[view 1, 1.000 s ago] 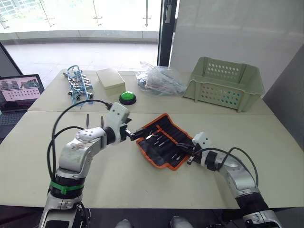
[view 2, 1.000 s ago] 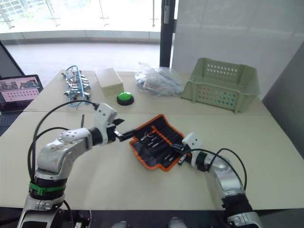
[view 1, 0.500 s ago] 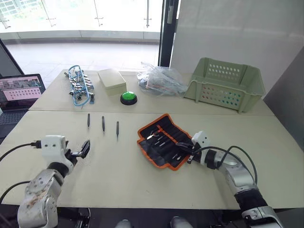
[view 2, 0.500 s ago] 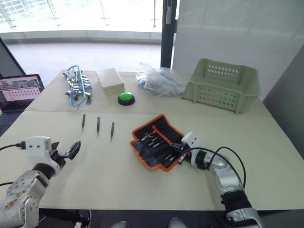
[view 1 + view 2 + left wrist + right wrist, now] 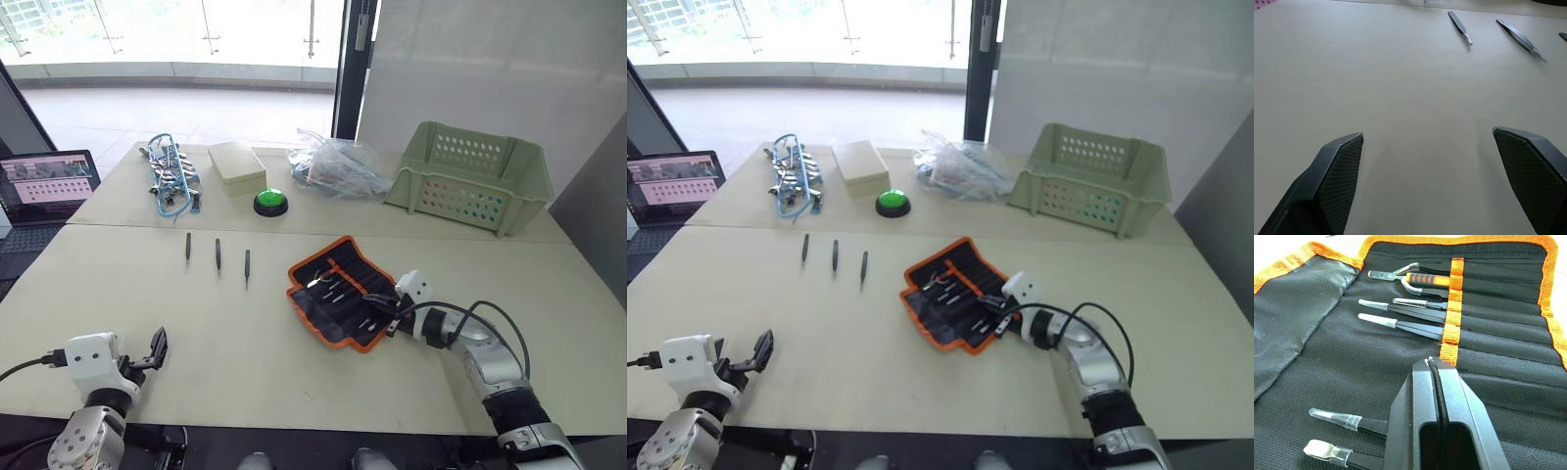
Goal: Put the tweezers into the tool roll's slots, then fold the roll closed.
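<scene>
The flat black fabric tool roll with orange edging lies unfolded on the pale bench, a little right of centre and turned at an angle. Several slim tweezers with metal tips already sit in its stitched slots, their tips poking out past an orange band; one of the tucked tools has an orange-and-black handle. Three more slim dark tweezers lie loose on the bench to the left of the roll, in a row and apart from each other: one, the next, and the third nearest the roll.

The right end effector rests at the roll's near right edge, over the fabric. In the right wrist view its two black fingers are pressed together (a thin dark strip, possibly the strap, shows in the seam between them, though I cannot tell if it is gripped).

The left end effector sits low at the near left of the bench, well apart from the loose tweezers and the roll. Its fingers stand wide apart with bare bench between them, gripping nothing.

Along the far side of the bench stand a green perforated plastic basket, a crumpled clear plastic bag, a green round button, a cream box and a blue-corded metal tool cluster.
</scene>
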{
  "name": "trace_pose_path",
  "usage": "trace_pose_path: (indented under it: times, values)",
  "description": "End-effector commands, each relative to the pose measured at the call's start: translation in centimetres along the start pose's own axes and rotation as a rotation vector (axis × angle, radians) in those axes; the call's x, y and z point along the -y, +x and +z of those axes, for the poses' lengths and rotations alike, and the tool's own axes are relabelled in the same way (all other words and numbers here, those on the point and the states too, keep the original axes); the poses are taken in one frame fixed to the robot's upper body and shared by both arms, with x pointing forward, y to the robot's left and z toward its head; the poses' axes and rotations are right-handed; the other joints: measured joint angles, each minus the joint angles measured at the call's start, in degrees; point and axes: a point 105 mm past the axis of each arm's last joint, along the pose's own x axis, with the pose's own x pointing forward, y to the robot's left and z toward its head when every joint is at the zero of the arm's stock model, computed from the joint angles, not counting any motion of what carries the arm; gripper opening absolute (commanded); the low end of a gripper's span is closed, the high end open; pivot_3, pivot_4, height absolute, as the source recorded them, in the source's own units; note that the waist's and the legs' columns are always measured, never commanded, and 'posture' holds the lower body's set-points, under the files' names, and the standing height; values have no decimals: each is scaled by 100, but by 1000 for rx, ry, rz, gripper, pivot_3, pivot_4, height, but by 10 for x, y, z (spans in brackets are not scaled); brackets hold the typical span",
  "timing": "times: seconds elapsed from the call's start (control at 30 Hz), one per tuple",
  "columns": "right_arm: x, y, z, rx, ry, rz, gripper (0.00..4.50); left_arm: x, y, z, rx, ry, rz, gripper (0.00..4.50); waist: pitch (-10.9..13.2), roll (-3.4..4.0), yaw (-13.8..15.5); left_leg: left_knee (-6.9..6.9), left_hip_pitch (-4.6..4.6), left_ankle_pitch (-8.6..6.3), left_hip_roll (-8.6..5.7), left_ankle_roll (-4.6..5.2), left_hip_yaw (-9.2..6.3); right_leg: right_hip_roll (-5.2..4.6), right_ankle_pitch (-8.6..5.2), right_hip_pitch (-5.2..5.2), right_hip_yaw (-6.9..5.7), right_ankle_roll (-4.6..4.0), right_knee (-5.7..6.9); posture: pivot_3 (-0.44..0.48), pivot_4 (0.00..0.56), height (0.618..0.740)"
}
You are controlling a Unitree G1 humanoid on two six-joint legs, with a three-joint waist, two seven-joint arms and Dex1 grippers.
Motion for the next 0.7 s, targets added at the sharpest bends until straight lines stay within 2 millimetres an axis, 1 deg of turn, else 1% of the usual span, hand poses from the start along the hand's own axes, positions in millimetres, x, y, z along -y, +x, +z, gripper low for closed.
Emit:
trace_pose_path:
  times: [0.03,0.17,0.27,0.4,0.5,0.7]
  values:
    - [-12,-7,-46,-159,74,18,0,0,-2,6,40,5,4,4477,0,0,1,0,0,0,0,0,0,0,0,0,0,0,0,0,150,740]
    - [-12,-7,-46,-159,73,18,0,5,1,9,50,14,-19,4477,0,0,2,0,0,0,0,0,0,0,0,0,0,0,0,0,150,740]
    - [-12,-7,-45,-159,72,18,0,10,13,19,76,-6,-39,4477,0,0,9,0,0,0,0,0,0,1,0,0,-1,0,0,0,150,740]
    - [-10,-5,-44,-155,69,13,0,19,37,37,96,-9,-84,4477,0,0,15,0,1,0,0,0,-2,2,0,0,-3,0,3,0,150,740]
    - [-9,-5,-43,-152,67,6,0,29,61,49,85,13,-125,4477,0,0,13,0,2,0,-2,0,-2,2,0,1,-3,1,5,0,150,740]
    - [-8,-5,-42,-147,67,-6,0,27,104,61,34,25,-111,4477,0,1,-9,0,-1,0,-1,0,-4,4,1,-5,-5,1,9,0,150,740]
